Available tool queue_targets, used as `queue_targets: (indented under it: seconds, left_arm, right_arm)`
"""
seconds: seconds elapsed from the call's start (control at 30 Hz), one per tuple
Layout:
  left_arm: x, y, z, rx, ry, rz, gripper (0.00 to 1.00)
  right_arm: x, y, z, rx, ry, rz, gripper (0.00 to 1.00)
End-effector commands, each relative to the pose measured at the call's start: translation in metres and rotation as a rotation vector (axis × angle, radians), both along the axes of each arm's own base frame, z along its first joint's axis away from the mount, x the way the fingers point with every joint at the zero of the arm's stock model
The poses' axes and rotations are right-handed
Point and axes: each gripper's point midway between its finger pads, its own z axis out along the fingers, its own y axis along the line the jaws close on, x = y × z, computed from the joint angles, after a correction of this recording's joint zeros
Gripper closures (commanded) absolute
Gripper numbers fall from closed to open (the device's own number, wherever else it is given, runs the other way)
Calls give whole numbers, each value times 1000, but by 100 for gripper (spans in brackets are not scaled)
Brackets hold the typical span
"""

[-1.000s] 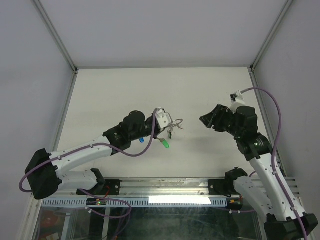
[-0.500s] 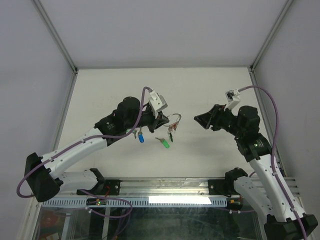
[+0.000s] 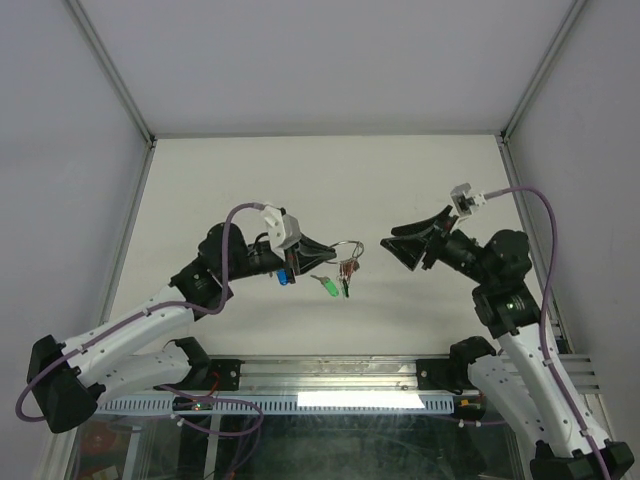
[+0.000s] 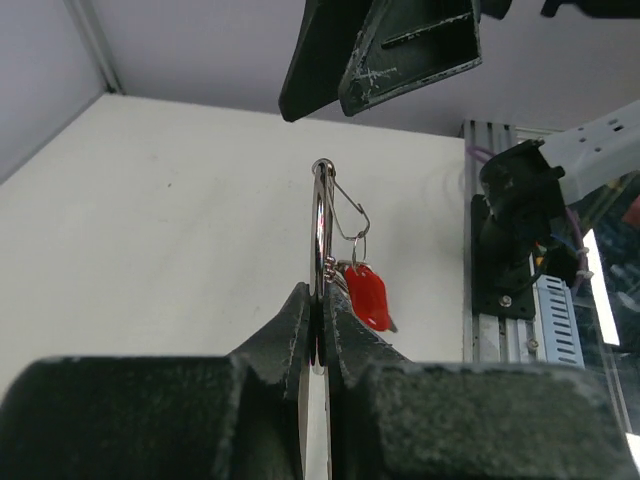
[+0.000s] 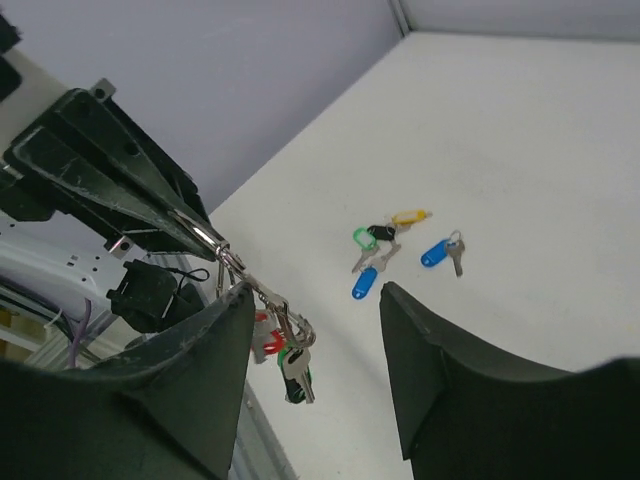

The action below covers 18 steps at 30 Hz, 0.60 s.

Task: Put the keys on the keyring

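Rn the left gripper is pinched tight on the keyring, holding it up off the table w/ the ring edge-on to its own cam. A red-capped key plus a green/black one dangle off it, along w/ a thin wire clip. The right gripper sits just across from the ring, jaws spread wide, nothing in them afaict. So imo this is the present-the-ring step, and no new key is in hand yet. Next move prob means the right arm closing on the ring. The loose keys on the table beyond it are bunched close, so isolating one looks fiddly. The danglers could also crowd the ring's opening.
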Motion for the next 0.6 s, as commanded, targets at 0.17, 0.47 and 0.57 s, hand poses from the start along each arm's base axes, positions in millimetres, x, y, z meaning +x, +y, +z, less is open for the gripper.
queue_targets:
  seconds: [0.17, 0.47, 0.57]
  left_arm:
    - [-33, 17, 67, -351, -211, -92, 100]
    - [-45, 15, 68, -371, -228, -162, 100]
    - [-47, 15, 69, -372, -231, -175, 100]
  right_arm:
    - [-46, 12, 65, 92, -616, 171, 48]
    - [-49, 38, 53, 22, -662, 277, 58]
    - [-49, 43, 49, 12, -658, 297, 61]
